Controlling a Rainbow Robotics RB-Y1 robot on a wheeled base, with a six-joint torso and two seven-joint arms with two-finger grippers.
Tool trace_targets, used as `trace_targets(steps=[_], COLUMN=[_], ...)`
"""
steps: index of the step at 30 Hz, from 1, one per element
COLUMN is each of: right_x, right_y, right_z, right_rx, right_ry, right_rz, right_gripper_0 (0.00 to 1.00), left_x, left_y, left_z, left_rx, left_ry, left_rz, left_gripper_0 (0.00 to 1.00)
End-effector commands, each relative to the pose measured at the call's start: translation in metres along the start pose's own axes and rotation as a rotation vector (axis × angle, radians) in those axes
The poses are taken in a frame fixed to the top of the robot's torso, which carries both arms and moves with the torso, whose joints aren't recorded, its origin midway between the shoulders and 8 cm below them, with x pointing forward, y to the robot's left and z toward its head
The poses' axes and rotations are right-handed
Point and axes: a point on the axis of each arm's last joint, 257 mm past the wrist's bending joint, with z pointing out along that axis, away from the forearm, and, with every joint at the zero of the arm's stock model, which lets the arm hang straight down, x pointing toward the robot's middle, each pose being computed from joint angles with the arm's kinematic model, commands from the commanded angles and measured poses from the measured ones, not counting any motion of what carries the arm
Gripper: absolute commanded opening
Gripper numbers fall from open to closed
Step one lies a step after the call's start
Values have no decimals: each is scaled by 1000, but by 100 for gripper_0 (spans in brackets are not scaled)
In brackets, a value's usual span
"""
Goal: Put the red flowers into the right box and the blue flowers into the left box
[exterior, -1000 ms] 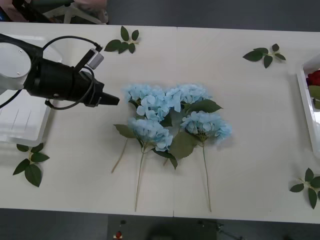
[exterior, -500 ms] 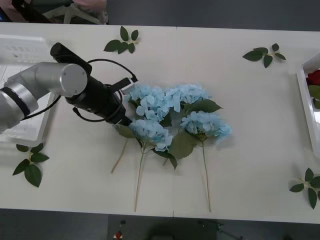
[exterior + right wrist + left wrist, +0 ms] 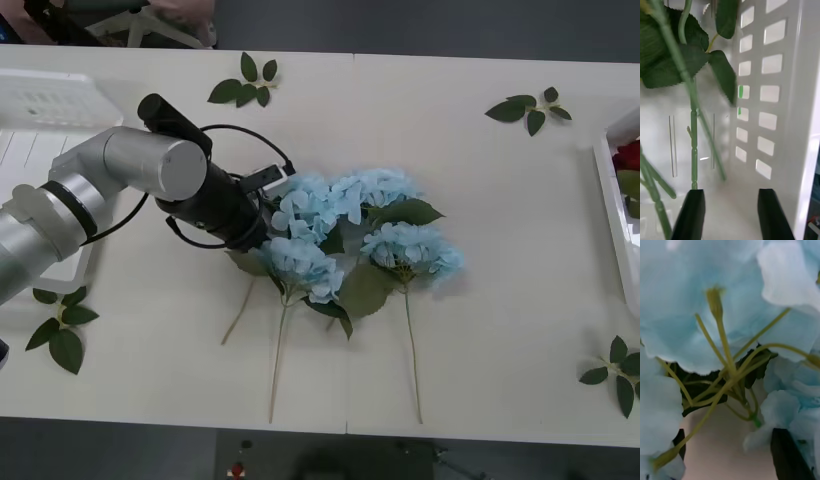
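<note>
— Where do the blue flowers lie from the left gripper?

— Right at its tip, on the table; the petals crowd its camera, one black finger among them (jaw state cannot be told). Stems run back toward the robot.

— And beyond?

— The right gripper hangs open inside the right box, above green rose stems.

Blue flowers lie mid-worktop, heads behind, stems toward the robot. Left tool sits at the cluster's left edge, touching the heads; left box far left, right box at right edge. Right tool is inside a slotted box among stems.
</note>
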Motion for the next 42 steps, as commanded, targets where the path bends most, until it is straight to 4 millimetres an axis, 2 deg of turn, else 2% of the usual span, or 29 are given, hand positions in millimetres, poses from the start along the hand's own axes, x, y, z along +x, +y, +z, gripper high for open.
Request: trace_targets(steps=[1,5,10,11,12,16,17,18,19,21,24,26,29,34,37,40,41,42], right_x=[-17,-29,-64,-69,-73,-90,-92,-92,-92,-92,-90,-87,-80,-59,-46,-31,-25,-23], right_y=[0,29,115,130,149,197,212,224,234,251,282,295,331,377,392,406,410,412], right_z=[-9,-15,-53,-62,-73,-110,-121,-131,-140,-159,-197,-215,-254,-297,-302,-298,-295,-293], right_rx=[-34,-115,-340,-379,-426,-555,-601,-647,-686,-758,-876,-927,-1058,-1134,-1100,-1027,-1003,-988], right_ry=[-37,-47,-90,-101,-112,-175,-182,-183,-181,-178,-173,-165,-162,-137,-122,-96,-83,-77], right_rz=[83,80,22,6,-6,-39,-44,-46,-46,-55,-93,-112,-121,-115,-129,-144,-152,-157], right_gripper_0=[84,87,91,91,91,91,91,91,91,91,91,91,91,91,91,90,90,90], left_x=[-9,-8,-9,-9,-8,-9,-9,-10,-11,-10,-14,-15,-17,-29,-30,-34,-34,-34], left_y=[8,8,8,7,7,8,10,11,10,11,12,11,8,0,-4,-10,-10,-10], left_z=[-8,-7,-6,-6,-5,-6,-6,-6,-6,-6,-7,-8,-7,-9,-8,-4,-2,-1], left_rx=[-16,-18,-20,-20,-21,-26,-32,-36,-34,-36,-36,-32,-23,19,29,36,32,25], left_ry=[3,9,11,11,12,11,9,7,5,7,-4,-7,-13,-57,-60,-63,-58,-54], left_rz=[-31,-34,-40,-42,-45,-48,-47,-48,-46,-48,-51,-54,-59,-98,-104,-97,-91,-83], left_gripper_0=[28,28,28,25,0,0,13,52,64,76,99,100,100,100,100,100,78,64])
